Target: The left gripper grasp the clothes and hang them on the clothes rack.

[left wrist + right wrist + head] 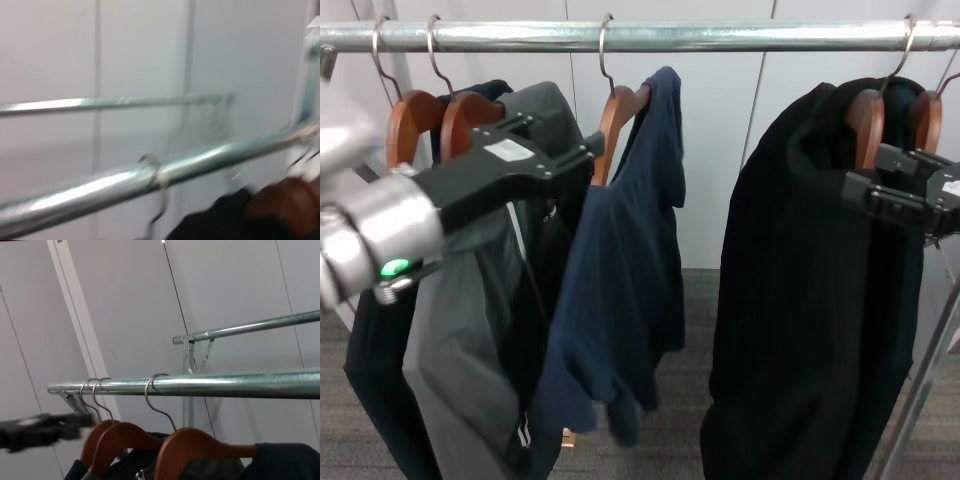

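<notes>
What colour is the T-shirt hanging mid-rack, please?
Navy blue T-shirt, seen best in the head view.

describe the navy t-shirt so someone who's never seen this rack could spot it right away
Find the long silver clothes rack across the top. The third hook from the left carries the clothes, a navy blue T-shirt on a brown wooden hanger, just past the left gripper. Unlike the grey-and-black jacket and bulky black coat, it is thin, plain and short-sleeved.

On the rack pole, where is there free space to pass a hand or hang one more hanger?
The widest bare stretch of the pole lies between the navy T-shirt and the black coat. A shorter gap sits between the T-shirt's hook and the grey jacket. The pole's left end is crowded: two hangers and the left gripper. The right gripper is at the coat.
</notes>
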{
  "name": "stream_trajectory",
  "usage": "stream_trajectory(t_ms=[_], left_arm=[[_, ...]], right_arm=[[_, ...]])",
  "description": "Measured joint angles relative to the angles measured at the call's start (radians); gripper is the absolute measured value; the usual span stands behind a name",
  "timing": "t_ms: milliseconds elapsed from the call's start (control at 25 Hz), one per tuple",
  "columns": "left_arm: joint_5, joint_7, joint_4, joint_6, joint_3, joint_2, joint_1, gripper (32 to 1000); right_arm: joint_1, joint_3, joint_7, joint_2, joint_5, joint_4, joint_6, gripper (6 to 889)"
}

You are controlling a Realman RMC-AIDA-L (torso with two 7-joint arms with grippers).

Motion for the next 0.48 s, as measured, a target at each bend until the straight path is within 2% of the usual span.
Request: stream_trajectory(t_ms=[40,80,160,200,240,320,480], left_arm=[[0.0,-0.015,0.01,0.167,-0.076,0.0003,0.026,590],[0.002,-0.015,0.003,0.268,-0.122,0.0007,0.03,612],[0.007,-0.008,-0.011,0.371,-0.173,0.0011,0.033,635],[0.007,-0.008,-0.011,0.371,-0.173,0.0011,0.033,635],[0.02,0.023,-0.045,0.479,-0.225,0.0012,0.034,635],[0.039,0.045,-0.082,0.52,-0.248,0.0024,0.029,635],[0.099,0.051,-0.121,0.583,-0.281,0.0044,0.029,635]], right_arm=[[0.0,0.0,0.003,-0.001,0.0,0.0,-0.002,822],[0.0,0.0,0.006,-0.003,0.0,-0.001,-0.004,822],[0.001,-0.002,0.016,-0.011,-0.004,-0.006,-0.012,822],[0.002,-0.004,0.02,-0.019,-0.006,-0.009,-0.014,822],[0.005,-0.006,0.021,-0.025,-0.008,-0.01,-0.015,822],[0.012,-0.007,0.027,-0.036,-0.011,-0.016,-0.016,822],[0.038,-0.011,0.062,-0.047,-0.012,-0.034,-0.017,822]])
